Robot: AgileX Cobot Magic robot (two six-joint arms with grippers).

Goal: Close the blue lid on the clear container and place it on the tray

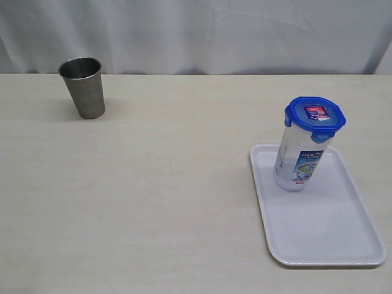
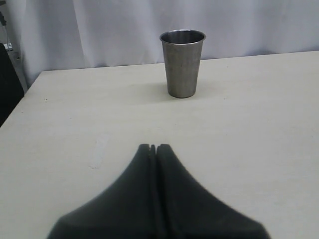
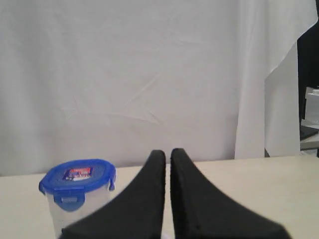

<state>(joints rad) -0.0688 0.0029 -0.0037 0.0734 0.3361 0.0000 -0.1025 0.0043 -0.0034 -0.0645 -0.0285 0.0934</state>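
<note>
The clear container (image 1: 297,162) stands upright on the far left part of the white tray (image 1: 324,226), its printed label facing the front. The blue lid (image 1: 315,114) sits on top of it, sticker side up. In the right wrist view the lid (image 3: 78,180) and the container's upper wall (image 3: 75,214) show beside my right gripper (image 3: 168,152), which is apart from them, its fingers nearly touching with nothing between them. My left gripper (image 2: 153,146) is shut and empty, over bare table. Neither gripper appears in the exterior view.
A grey steel cup (image 1: 84,87) stands upright at the table's far left, straight ahead of the left gripper in the left wrist view (image 2: 182,62). A white curtain (image 1: 202,33) hangs behind the table's far edge.
</note>
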